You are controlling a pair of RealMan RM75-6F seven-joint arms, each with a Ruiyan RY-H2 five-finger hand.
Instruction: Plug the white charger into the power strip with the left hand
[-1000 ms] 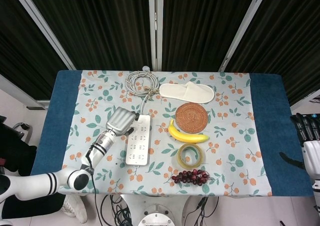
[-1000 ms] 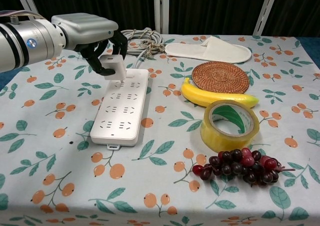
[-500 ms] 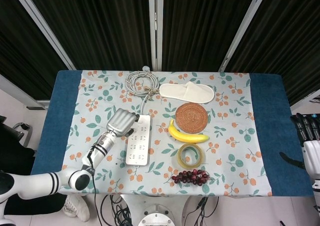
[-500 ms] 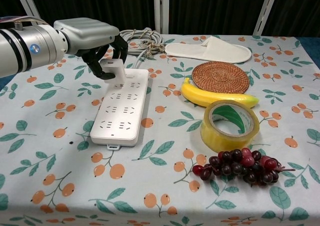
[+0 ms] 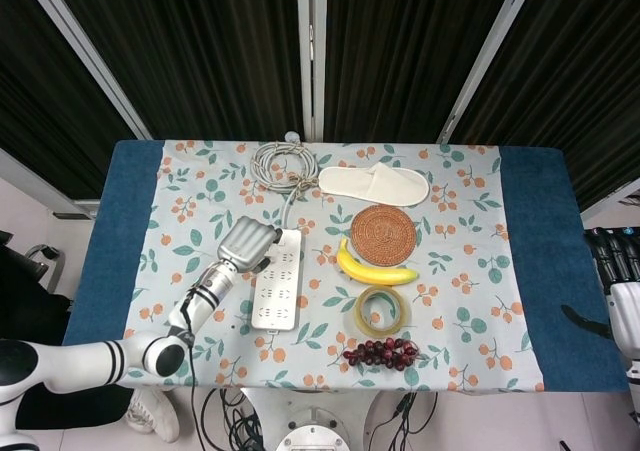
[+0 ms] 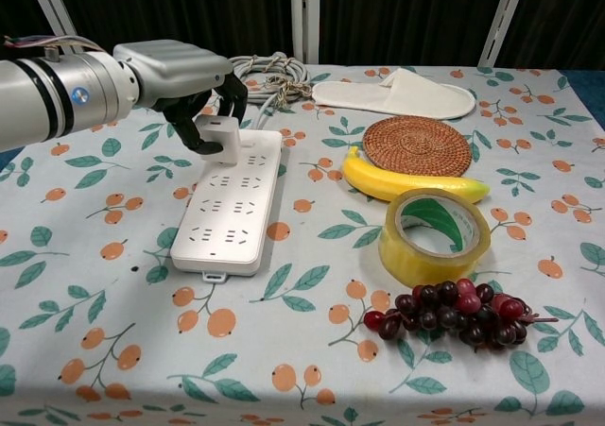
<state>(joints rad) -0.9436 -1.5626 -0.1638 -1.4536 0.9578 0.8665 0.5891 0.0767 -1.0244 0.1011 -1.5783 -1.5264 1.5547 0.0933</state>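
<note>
The white power strip (image 6: 230, 205) (image 5: 277, 281) lies lengthwise left of the table's middle, its cable running back to a coil (image 6: 269, 71). My left hand (image 6: 181, 75) (image 5: 246, 243) hovers over the strip's far end and holds the white charger (image 6: 222, 135) between its fingers. The charger sits low on the strip's top left corner; whether its prongs are in a socket I cannot tell. In the head view the hand hides the charger. My right hand (image 5: 618, 283) hangs at the far right edge, off the table, holding nothing.
A white slipper (image 6: 397, 95), a woven coaster (image 6: 416, 144), a banana (image 6: 406, 186), a roll of yellow tape (image 6: 434, 236) and a bunch of dark grapes (image 6: 458, 312) lie right of the strip. The flowered cloth (image 6: 113, 284) covers the table.
My left hand has moved slightly down, bringing the charger lower onto the strip's far left corner. The right hand has stayed nearly still at the frame edge.
</note>
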